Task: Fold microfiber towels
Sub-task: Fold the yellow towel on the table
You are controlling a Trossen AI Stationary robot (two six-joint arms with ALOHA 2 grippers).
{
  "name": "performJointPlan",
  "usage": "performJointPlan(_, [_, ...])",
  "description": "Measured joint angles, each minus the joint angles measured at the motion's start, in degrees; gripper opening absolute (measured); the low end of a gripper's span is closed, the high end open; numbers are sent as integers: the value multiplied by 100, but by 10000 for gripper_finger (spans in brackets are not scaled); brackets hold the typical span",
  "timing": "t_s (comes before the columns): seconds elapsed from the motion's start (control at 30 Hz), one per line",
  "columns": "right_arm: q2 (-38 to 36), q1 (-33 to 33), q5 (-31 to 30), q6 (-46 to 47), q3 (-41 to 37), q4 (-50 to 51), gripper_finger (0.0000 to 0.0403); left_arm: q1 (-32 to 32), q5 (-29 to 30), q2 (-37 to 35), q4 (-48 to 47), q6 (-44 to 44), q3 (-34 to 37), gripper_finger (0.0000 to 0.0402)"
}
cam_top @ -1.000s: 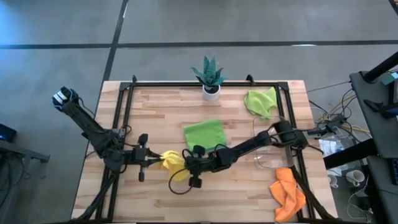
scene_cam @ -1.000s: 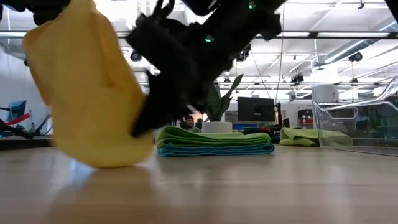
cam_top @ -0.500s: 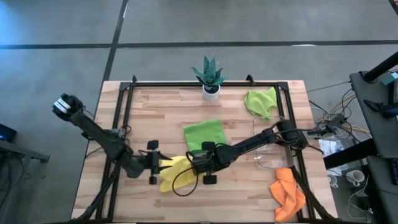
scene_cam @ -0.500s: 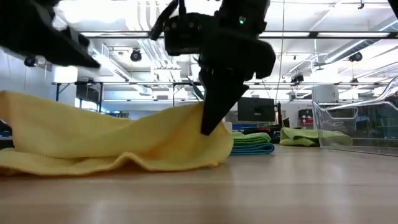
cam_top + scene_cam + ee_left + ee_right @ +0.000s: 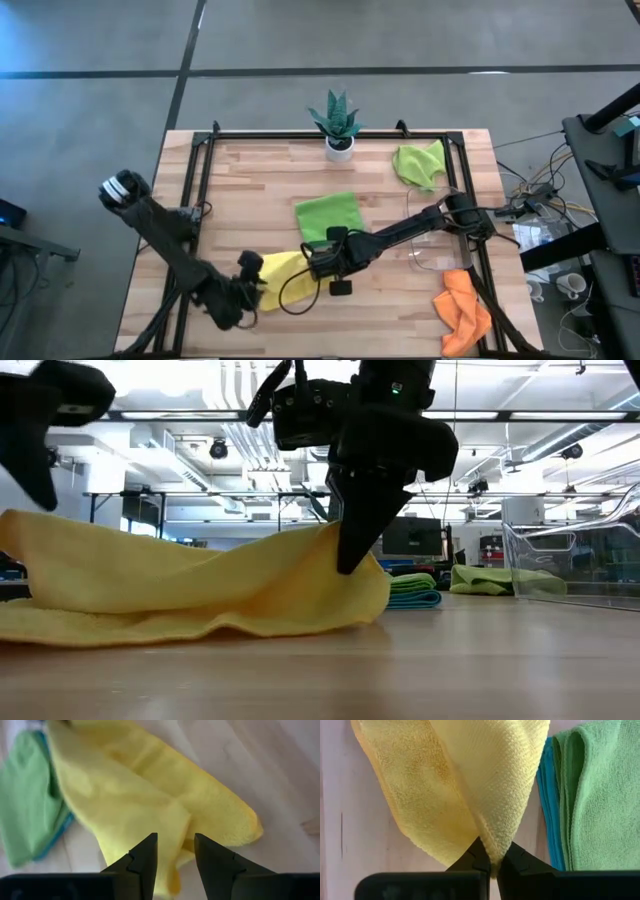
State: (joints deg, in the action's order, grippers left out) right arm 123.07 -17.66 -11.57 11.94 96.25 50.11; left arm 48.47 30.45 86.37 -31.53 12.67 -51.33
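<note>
Yellow towel (image 5: 283, 275) lay stretched between two grippers.
Right gripper (image 5: 491, 865) pinched one corner; left gripper (image 5: 174, 862) stood parted over the opposite edge.

grey floor (image 5: 90, 60) (dark seams), ceiling lights (image 5: 215, 448) overhead.

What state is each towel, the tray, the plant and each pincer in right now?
Yellow towel: spread loosely on the table, one edge pinched up.
Folded green towel: stacked on the folded blue towel.
Second green towel: crumpled, unfolded.
Orange towel: crumpled, unfolded.
Clear tray: upright.
Potted plant: upright.
Left pincer: open, above the yellow towel.
Right pincer: shut on the yellow towel.
</note>
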Motion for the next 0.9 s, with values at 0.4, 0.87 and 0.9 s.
performJointPlan(0.4, [-2, 5, 2, 2, -4, 67, 9, -3, 832, 1719, -209, -1454, -673, 114])
performJointPlan(0.87, [-124, 5, 131, -46, -11, 254, 9, -577, 994, 1671, -150, -384, -859, 8])
performJointPlan(0.9, [-192, -3, 133, -46, -9, 322, 9, -595, 984, 1610, -198, -297, -894, 7])
